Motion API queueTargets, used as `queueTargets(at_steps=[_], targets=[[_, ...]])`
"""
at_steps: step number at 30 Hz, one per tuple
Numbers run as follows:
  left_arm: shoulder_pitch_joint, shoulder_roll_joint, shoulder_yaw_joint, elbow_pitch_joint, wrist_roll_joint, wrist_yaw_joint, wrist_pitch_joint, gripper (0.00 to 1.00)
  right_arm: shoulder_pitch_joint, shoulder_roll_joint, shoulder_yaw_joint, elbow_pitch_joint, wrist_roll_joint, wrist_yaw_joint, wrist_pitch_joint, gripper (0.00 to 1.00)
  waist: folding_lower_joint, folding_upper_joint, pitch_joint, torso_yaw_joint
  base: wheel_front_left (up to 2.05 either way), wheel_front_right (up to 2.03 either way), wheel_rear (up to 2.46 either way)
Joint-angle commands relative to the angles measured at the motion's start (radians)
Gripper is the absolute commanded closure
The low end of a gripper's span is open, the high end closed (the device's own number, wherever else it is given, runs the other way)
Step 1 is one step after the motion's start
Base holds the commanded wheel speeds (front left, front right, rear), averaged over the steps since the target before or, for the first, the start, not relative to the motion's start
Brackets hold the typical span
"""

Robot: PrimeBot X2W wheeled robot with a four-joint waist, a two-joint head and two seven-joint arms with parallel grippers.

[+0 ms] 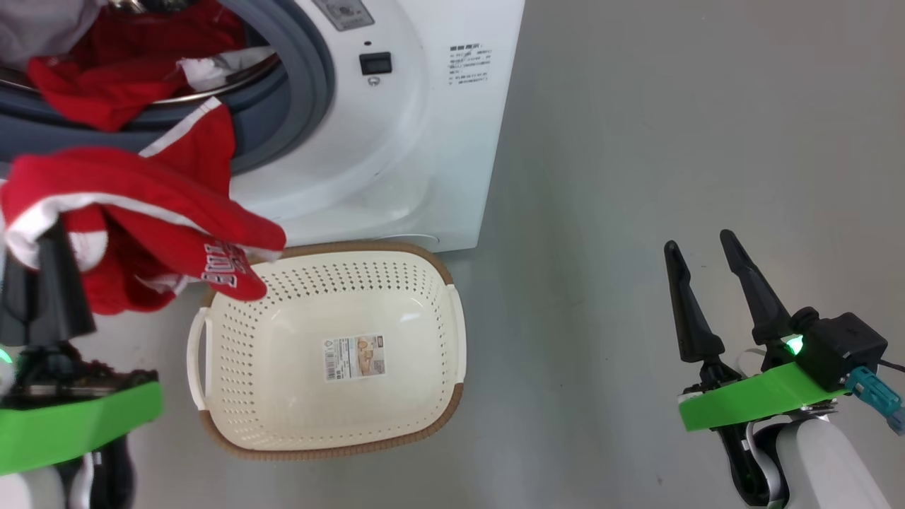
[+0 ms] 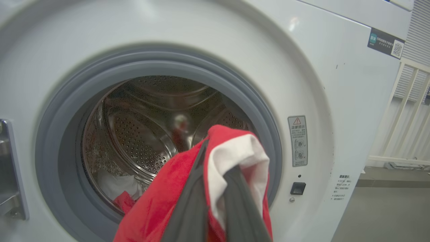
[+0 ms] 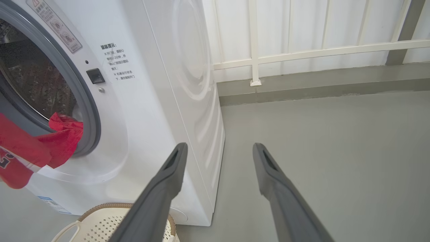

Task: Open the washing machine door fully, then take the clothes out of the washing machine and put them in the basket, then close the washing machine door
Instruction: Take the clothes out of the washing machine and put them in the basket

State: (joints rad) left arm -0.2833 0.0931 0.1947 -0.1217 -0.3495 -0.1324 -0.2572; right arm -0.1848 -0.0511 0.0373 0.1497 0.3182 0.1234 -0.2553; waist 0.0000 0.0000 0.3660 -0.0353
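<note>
Head view: left gripper [image 1: 49, 247] clamped red white-trimmed jersey [image 1: 141, 205] near cream perforated plastic basket [image 1: 283, 396]; right gripper [image 1: 698, 242] fingers stood apart.

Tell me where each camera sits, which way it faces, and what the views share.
Head view: from the head, down onto the basket, the washing machine, left gripper shut on a red jersey, right gripper open.
Left wrist view: along its fingers into the drum.
Right wrist view: along its fingers past the machine's side to floor.
Shared: all three show the jersey.
</note>
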Motion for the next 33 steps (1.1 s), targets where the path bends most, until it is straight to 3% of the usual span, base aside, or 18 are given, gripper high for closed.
queueTargets(at_steps=[1,11,33], targets=[[0.019,0.017,0.024,-0.012,-0.009,0.002,-0.005,1.00,0.009,0.001,0.020,-0.024,0.011,0.007,-0.006,0.00,0.0000,0.0000,0.004,-0.001,0.00,0.00,0.00],[0.020,0.023,-0.074,0.203,-0.029,0.002,-0.005,1.00,-0.007,0.001,0.029,-0.036,0.016,0.007,-0.006,0.00,0.0000,0.0000,0.073,-0.011,0.00,0.00,0.00],[-0.225,0.097,-0.258,0.659,-0.092,0.002,-0.005,1.00,-0.081,0.001,0.012,-0.088,0.011,0.007,-0.006,0.00,0.0000,0.0000,0.311,-0.009,0.00,0.00,0.00]])
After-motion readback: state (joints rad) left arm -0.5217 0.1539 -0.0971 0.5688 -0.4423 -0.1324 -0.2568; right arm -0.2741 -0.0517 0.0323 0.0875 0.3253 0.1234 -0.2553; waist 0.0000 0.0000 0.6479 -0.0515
